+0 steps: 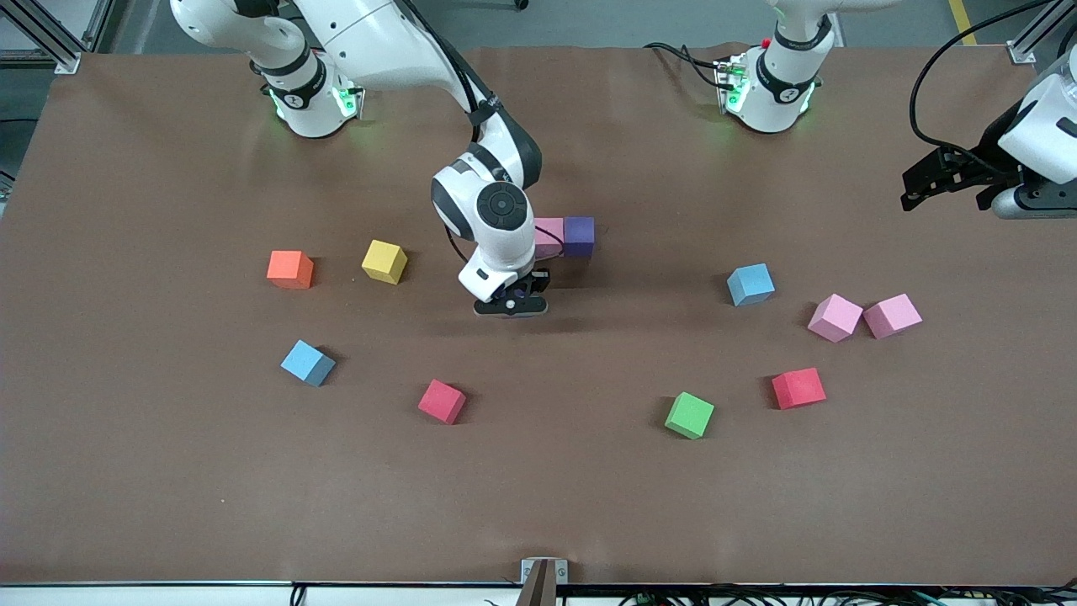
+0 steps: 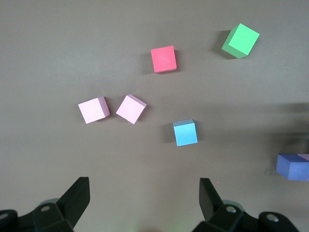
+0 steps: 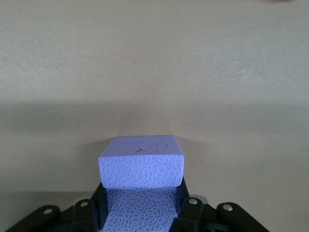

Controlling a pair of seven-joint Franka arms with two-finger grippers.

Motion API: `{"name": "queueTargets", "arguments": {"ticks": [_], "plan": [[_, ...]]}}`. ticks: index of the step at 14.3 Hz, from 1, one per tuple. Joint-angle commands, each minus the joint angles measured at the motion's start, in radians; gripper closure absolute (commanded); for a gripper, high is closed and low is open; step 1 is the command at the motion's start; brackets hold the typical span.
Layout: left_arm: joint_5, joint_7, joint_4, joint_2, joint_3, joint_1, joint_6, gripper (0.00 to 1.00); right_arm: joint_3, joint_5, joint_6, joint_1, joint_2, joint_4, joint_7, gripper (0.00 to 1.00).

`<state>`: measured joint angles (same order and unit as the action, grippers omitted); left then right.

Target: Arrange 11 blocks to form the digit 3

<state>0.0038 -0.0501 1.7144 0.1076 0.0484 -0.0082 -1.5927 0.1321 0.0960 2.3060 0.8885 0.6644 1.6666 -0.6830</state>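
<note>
My right gripper (image 1: 511,305) is low over the middle of the table, shut on a purple block (image 3: 142,166). Whether that block touches the table I cannot tell. Beside the gripper, a pink block (image 1: 549,234) and a purple block (image 1: 579,236) sit side by side, touching. Loose blocks lie around: yellow (image 1: 384,261), blue (image 1: 307,363), red (image 1: 442,401), green (image 1: 690,415), red (image 1: 798,388), blue (image 1: 750,284) and two pink ones (image 1: 835,317) (image 1: 893,316). My left gripper (image 1: 951,181) waits open and empty, up in the air over the left arm's end of the table.
An orange cube (image 1: 290,269) sits beside the yellow block, toward the right arm's end. In the left wrist view, the open left gripper (image 2: 145,193) looks down on the blue block (image 2: 185,133), the pink pair (image 2: 131,108) and bare brown table (image 2: 58,43).
</note>
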Motion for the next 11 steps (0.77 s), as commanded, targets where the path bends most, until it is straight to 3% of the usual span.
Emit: {"name": "queueTargets", "arguments": {"ticks": [1,11], "plan": [[0.012,-0.008,-0.015,-0.006,0.010,-0.001,-0.003,0.00,0.008,0.008,0.012,0.018,-0.012,0.019,-0.024,0.98],[0.010,-0.008,-0.015,-0.006,0.010,0.001,-0.003,0.00,0.008,0.007,0.016,0.026,-0.011,0.019,-0.035,0.98]]}}
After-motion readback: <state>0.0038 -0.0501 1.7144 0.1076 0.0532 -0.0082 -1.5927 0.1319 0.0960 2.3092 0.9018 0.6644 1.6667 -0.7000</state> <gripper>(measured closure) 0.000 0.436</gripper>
